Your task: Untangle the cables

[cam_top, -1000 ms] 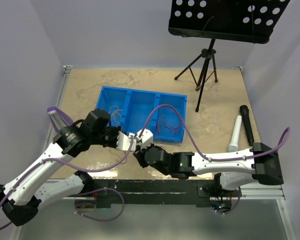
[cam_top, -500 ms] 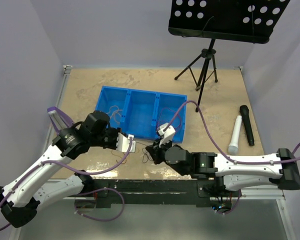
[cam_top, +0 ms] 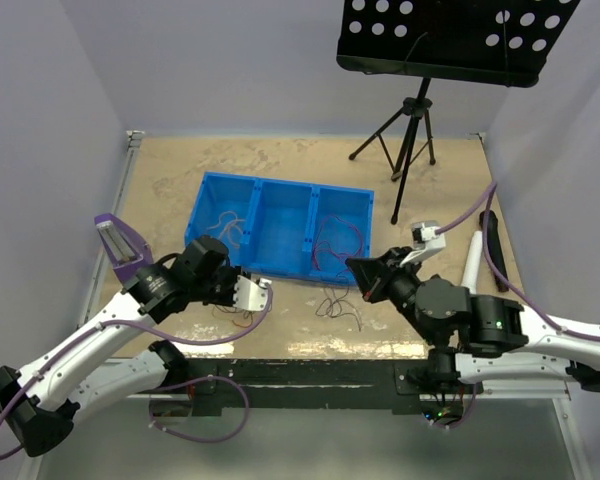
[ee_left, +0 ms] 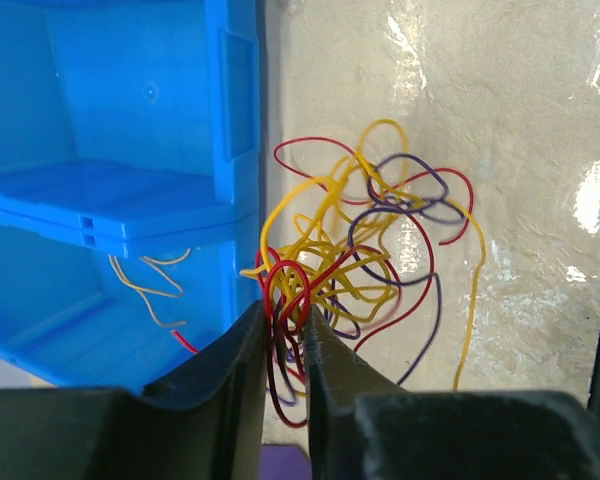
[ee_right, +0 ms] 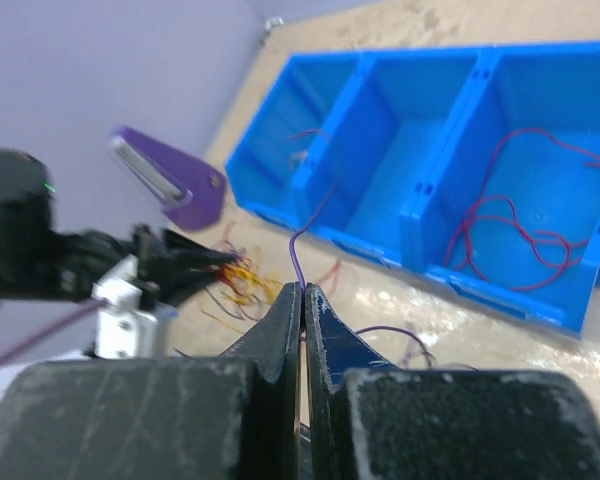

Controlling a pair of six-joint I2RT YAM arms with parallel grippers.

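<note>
Left gripper (ee_left: 286,322) clamped on curly red, yellow and purple wire tangle (ee_left: 365,250); right gripper (ee_right: 302,292) pinching one thin purple wire (ee_right: 294,250)

The blue bin (ee_left: 130,190) is showing smooth, slightly glossy plastic; the mottled beige surface (ee_left: 525,120) is gleaming with glare patches; the cables (ee_left: 325,265) are looking smooth, plastic-coated.

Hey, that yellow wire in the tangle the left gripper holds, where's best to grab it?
Probably the long outer strand of the yellow wire, coming in from the side away from the blue bin: there it runs alone, clear of the red and purple loops bunched at the left gripper.
</note>
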